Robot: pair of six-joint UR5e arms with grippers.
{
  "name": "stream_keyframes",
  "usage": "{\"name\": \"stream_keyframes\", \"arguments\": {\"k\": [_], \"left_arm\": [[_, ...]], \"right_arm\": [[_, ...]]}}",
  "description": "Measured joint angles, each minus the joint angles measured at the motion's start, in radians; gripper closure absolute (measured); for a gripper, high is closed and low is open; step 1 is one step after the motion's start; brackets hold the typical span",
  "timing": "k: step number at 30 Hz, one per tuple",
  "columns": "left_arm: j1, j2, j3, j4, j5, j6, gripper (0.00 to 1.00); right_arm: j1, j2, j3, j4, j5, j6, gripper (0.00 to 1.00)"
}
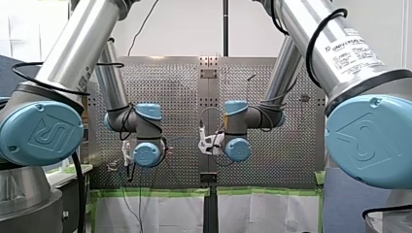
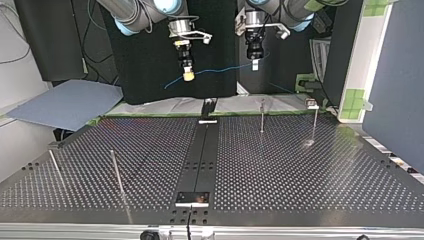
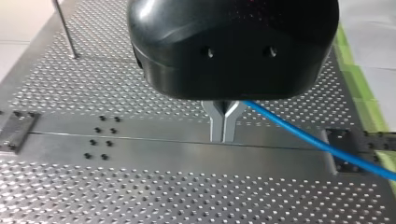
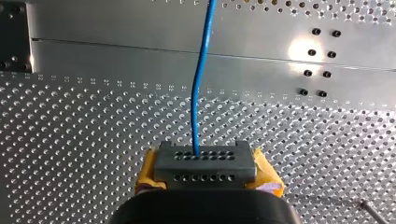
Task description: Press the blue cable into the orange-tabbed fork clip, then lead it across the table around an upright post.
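Observation:
The blue cable (image 2: 220, 69) hangs in the air between my two grippers, high above the perforated table (image 2: 300, 170). In the top view my left gripper (image 2: 255, 65) holds one end and my right gripper (image 2: 188, 76), with yellow pads, grips it further along; a loose tail droops past it. In the left wrist view the metal fingers (image 3: 223, 139) are shut on the cable (image 3: 317, 142). The right wrist view has the cable (image 4: 201, 84) running out from the grey block between the yellow pads (image 4: 149, 172). No orange-tabbed clip is visible.
Thin upright posts stand on the table: two at the top view's far right (image 2: 262, 116) (image 2: 314, 124), two at its near left (image 2: 117, 172) (image 2: 56, 167). A solid metal strip (image 2: 202, 150) runs down the middle. A small fixture (image 2: 311, 103) sits at the far right edge.

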Motion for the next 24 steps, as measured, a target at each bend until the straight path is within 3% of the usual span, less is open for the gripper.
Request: {"name": "stream_keyframes", "arguments": {"k": [11,24], "left_arm": [[0.002,-0.073,0.000,-0.007,0.003,0.002,1.00],[0.002,-0.078,0.000,-0.007,0.003,0.002,1.00]], "right_arm": [[0.000,-0.001,-0.001,0.000,0.000,0.000,1.00],[0.002,0.001,-0.003,0.002,0.002,-0.002,1.00]]}}
